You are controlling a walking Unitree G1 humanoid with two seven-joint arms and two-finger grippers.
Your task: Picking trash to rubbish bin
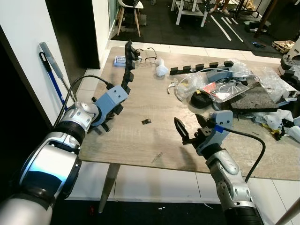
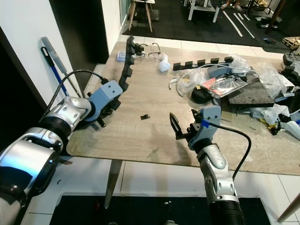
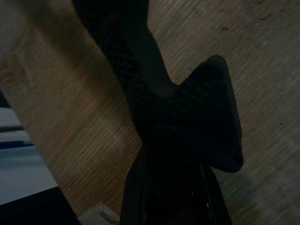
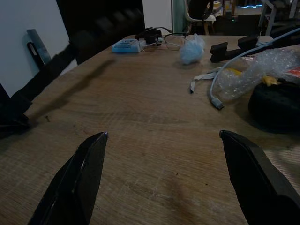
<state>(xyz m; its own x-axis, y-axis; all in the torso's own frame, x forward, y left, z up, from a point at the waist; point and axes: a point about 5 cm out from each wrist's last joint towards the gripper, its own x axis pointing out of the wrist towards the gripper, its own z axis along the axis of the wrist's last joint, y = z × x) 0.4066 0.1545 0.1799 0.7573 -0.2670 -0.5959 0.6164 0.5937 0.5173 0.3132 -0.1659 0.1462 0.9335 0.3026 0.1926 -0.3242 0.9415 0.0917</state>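
Cluttered wooden table [image 1: 140, 140]: left gripper [image 1: 115, 105] pinching foam strip [image 1: 127, 70], right gripper [image 1: 191, 127] spread.

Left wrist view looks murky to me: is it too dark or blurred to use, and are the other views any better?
Left wrist view: dim, the black foam strip close to the lens and soft, wood grain of the table readable. Right wrist view: dim but sharp near the right gripper; the strip is blurred. Eye views: evenly lit, sharp, left gripper clear.
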